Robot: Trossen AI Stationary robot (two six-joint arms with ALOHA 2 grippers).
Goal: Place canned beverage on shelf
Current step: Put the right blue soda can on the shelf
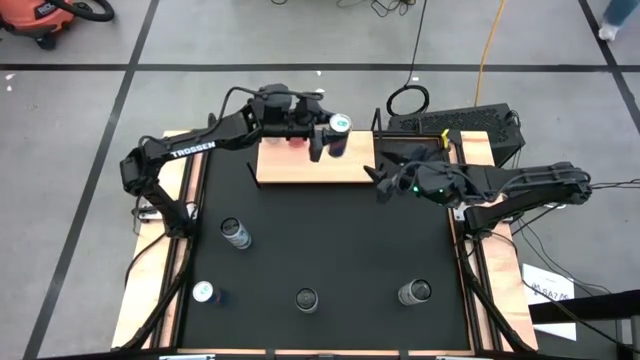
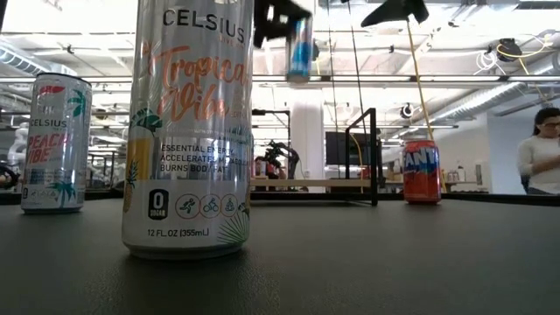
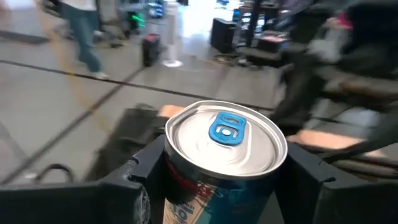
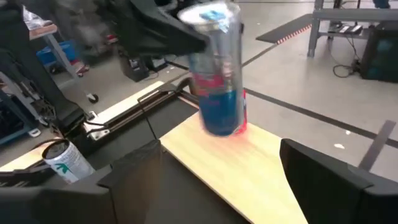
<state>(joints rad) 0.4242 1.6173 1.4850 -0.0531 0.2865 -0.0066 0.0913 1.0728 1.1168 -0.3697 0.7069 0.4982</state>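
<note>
Six cans counted in all: four stood on black mat (image 1: 330, 240), red one on shelf, sixth, blue can (image 1: 339, 136), hung above shelf (image 1: 310, 165), clear of board. Left gripper (image 1: 322, 137) pinched blue can by its sides, lid and blue tab showing. Right gripper (image 1: 380, 185) waited just off shelf's end, fingers spread wide, holding nothing. One person (image 2: 540, 153) visible in room beyond table.
</note>
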